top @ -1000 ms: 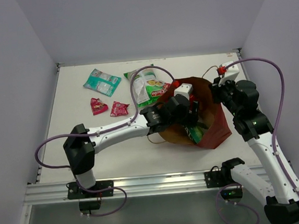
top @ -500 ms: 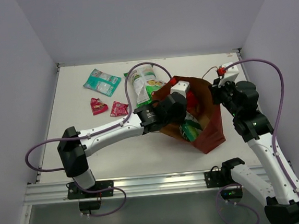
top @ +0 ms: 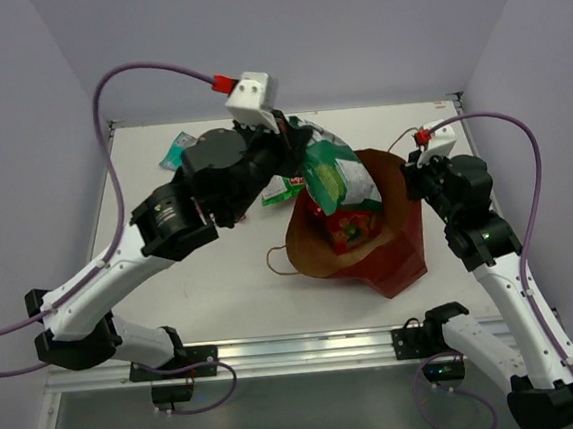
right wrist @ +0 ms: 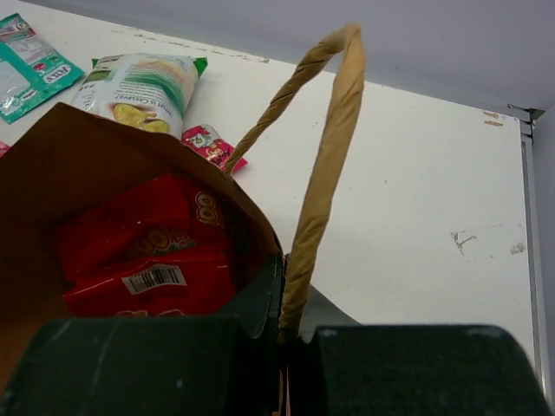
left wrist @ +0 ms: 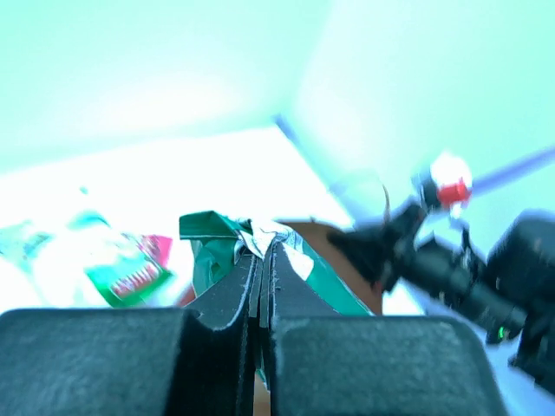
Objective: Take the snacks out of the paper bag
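Steadily, left gripper (left wrist: 263, 253) clamped on the green-and-white foil packet (top: 331, 168), carry it well clear of the brown paper bag (top: 393, 263)

The paper bag (top: 315, 252) is matt, creased brown kraft; its handle (right wrist: 325, 173) is rough twisted paper. The red packets (right wrist: 143, 251) inside are glossy crinkled foil, like the green-and-white packet (top: 333, 172). The white surface (top: 224, 300) looks smooth and matt.

The left gripper (left wrist: 263, 253) is pinched tight on a crumpled green-and-white packet (left wrist: 212, 247); beyond its tips sits the brown paper bag (left wrist: 316, 234), a second packet (left wrist: 121, 273) blurred off left.
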`<control>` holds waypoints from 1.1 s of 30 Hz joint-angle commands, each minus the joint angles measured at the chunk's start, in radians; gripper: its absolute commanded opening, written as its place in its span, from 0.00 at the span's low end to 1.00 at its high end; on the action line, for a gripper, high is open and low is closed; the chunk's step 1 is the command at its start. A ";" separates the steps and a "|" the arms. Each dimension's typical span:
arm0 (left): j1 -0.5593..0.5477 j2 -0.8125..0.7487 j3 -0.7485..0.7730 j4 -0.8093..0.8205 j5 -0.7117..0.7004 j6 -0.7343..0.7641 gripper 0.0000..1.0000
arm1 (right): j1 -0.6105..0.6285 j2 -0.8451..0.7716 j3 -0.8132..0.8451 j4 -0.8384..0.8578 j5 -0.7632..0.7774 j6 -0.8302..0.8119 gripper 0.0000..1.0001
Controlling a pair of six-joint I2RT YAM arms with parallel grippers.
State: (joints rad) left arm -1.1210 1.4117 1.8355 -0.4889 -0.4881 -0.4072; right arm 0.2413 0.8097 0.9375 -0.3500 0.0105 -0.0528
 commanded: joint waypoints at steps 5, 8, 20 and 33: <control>0.157 -0.107 0.041 0.030 -0.299 0.127 0.00 | -0.002 -0.017 0.024 0.114 0.066 -0.009 0.00; 0.321 -0.180 -0.068 0.041 -0.314 0.107 0.00 | -0.002 -0.017 0.024 0.114 0.072 -0.005 0.00; 1.020 -0.275 -0.582 0.238 -0.026 -0.008 0.00 | -0.002 -0.018 0.030 0.115 0.048 -0.001 0.00; 1.274 -0.220 -0.882 0.635 0.164 -0.037 0.24 | 0.001 -0.011 0.026 0.118 0.022 -0.001 0.00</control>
State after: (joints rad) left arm 0.1440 1.2610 1.0260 -0.0269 -0.3489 -0.3885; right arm 0.2413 0.8112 0.9375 -0.3428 0.0357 -0.0528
